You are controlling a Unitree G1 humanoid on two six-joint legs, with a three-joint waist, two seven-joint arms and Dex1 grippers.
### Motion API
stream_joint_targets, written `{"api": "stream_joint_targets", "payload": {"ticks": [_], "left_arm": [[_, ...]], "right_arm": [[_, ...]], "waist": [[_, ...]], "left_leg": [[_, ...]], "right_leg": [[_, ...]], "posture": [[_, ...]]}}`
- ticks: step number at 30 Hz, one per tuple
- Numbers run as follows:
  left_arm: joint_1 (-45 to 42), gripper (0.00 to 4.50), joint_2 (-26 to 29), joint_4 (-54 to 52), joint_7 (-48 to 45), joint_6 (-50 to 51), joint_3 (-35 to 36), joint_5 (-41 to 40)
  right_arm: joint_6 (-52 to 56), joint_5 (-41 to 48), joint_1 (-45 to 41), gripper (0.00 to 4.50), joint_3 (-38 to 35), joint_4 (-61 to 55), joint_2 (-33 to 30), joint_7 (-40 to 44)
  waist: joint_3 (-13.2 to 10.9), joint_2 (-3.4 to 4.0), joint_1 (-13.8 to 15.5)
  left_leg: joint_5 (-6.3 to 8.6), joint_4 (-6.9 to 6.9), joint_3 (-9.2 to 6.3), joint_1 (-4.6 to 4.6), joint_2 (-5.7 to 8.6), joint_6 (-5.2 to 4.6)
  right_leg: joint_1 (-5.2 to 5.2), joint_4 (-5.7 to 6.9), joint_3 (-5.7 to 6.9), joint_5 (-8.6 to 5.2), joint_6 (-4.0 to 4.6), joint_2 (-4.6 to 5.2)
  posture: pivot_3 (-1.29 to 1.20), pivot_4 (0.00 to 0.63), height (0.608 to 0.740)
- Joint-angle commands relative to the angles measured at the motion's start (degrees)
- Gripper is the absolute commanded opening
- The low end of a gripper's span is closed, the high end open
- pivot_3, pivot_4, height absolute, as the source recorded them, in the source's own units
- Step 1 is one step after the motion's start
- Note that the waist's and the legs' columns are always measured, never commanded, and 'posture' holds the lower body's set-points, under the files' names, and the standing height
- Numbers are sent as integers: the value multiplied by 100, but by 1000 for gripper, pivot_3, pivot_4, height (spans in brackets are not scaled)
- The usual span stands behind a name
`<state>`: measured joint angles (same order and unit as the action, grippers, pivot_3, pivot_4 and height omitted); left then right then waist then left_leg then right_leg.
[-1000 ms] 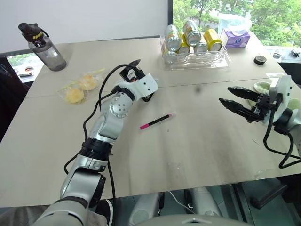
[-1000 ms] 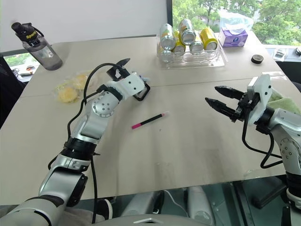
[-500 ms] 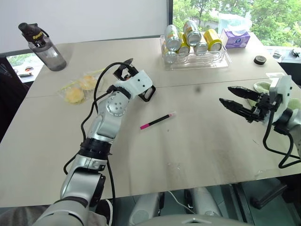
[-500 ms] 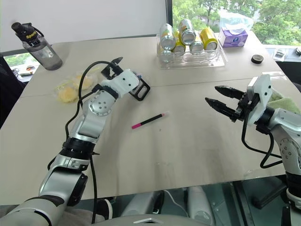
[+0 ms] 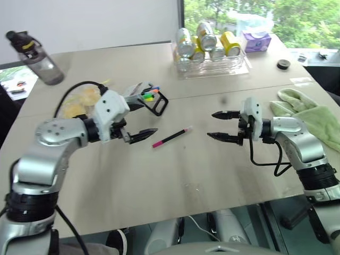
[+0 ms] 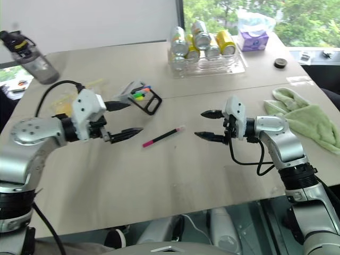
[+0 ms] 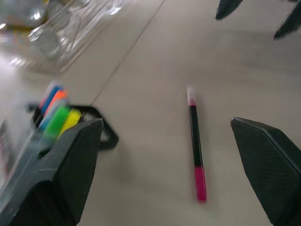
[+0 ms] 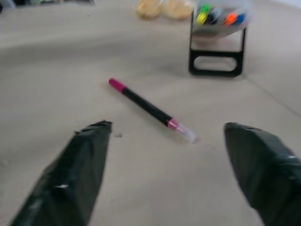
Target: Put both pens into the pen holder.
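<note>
One pen (image 5: pixel 171 137), black with pink ends, lies flat mid-table (image 5: pixel 186 175); the wrist views show this pen (image 7: pixel 194 141) (image 8: pixel 146 107) too. Behind it to the left stands the pen holder (image 5: pixel 147 98), a clear box on a black frame with coloured tips showing. Whether the other pen is among those tips I cannot tell. My left gripper (image 5: pixel 150 117) is open, left of the pen and just in front of the holder, pointing at the pen. My right gripper (image 5: pixel 210 125) is open too, right of the pen and pointing left at it. Neither touches anything.
A clear tray of drink cans (image 5: pixel 210 53) stands at the back. A water bottle (image 5: pixel 34 53) is far left, a bag of yellow buns (image 5: pixel 79 101) behind my left arm. A green cloth (image 5: pixel 305 109) lies right, a tissue pack (image 5: pixel 254 40) and black roll (image 5: pixel 282 64) beyond.
My left arm drew back from the pen holder and turned its open gripper toward the pen. My right gripper moved left toward the pen and opened wider. The camera also shifted.
</note>
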<state>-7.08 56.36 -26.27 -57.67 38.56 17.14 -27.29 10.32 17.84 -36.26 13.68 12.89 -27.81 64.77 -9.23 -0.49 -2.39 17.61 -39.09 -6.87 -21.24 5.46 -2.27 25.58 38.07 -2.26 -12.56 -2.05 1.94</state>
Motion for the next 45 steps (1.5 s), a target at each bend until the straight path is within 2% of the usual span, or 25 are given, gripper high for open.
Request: {"api": "stream_joint_targets", "payload": {"ticks": [1,6,12,18,21,22,25,28,29,30,36,40,45], "left_arm": [[971,4500,245,-665,-360,599,971,-398],[1986,4500,172,-1066,-419,760,1619,-533],[2128,4500,163,-1180,-263,773,1663,-604],[2024,4500,234,-1118,-166,745,1525,-617],[1912,4500,256,-1111,-111,780,1454,-657],[1883,4500,261,-1103,-98,789,1437,-667],[1836,4500,288,-1073,-90,790,1384,-679],[1721,4500,310,-1002,-57,769,1272,-681],[1615,4500,266,-952,-17,714,1196,-692],[1469,4500,173,-894,48,682,1131,-752],[807,4500,-659,-533,514,723,865,-1259],[583,4500,-1419,-419,967,807,783,-1792],[174,4500,-2507,-407,1728,889,501,-2545]], "right_arm": [[-640,-397,-423,4450,284,850,475,215],[-1171,-901,-1007,4450,512,2210,1101,315],[-1977,-1498,-1594,4450,583,3685,1568,151],[-2215,-1949,-1884,4450,649,4540,1757,145],[-2236,-2054,-1937,3653,648,4681,1759,204],[-2244,-2070,-1941,3097,631,4696,1757,225],[-2272,-2058,-1907,2010,567,4666,1720,318],[-2297,-2097,-1857,600,548,4606,1662,323],[-2289,-2113,-1840,157,529,4569,1640,258],[-2264,-2115,-1818,45,511,4513,1612,235],[-1762,-1737,-1325,50,218,3403,1233,501],[-791,-1068,-449,50,-293,1612,676,561],[378,-365,601,50,-930,-365,111,201]], "waist": [[-4,6,14],[-5,8,63],[-6,9,54],[-4,9,-16],[-3,8,-12],[-3,9,-9],[-3,9,-8],[-3,9,7],[-2,10,21],[-2,10,26],[-2,16,43],[-1,14,92],[-1,14,145]], "left_leg": [[0,3,2,1,0,0],[0,7,-9,-6,-2,1],[-1,6,-8,-1,-1,4],[-4,18,-4,8,-2,8],[-7,26,-4,25,-2,14],[-8,31,-4,42,-3,16],[-12,38,-5,63,-3,22],[-24,38,-12,64,-6,40],[-25,38,-15,64,-6,42],[-28,38,-22,63,-6,47],[-33,38,-51,52,-8,54],[-33,37,-63,31,-9,54],[-33,39,-58,13,-12,54]], "right_leg": [[1,-2,-1,0,0,1],[3,-8,14,0,3,1],[-1,-7,14,4,9,1],[0,-7,5,4,9,-2],[-13,-6,3,6,12,-2],[-25,-6,4,7,14,-2],[-41,-5,5,14,25,-2],[-41,-3,13,25,41,-6],[-41,-2,16,25,42,-6],[-42,-1,23,27,44,-6],[-44,-9,51,30,49,-5],[-36,-25,64,30,49,-4],[-17,-22,60,30,49,-5]], "posture": [[0,150,740],[0,150,740],[0,150,740],[0,150,740],[0,150,740],[0,150,740],[0,150,740],[0,150,740],[0,150,740],[0,150,740],[0,150,740],[0,150,740],[0,150,740]]}}
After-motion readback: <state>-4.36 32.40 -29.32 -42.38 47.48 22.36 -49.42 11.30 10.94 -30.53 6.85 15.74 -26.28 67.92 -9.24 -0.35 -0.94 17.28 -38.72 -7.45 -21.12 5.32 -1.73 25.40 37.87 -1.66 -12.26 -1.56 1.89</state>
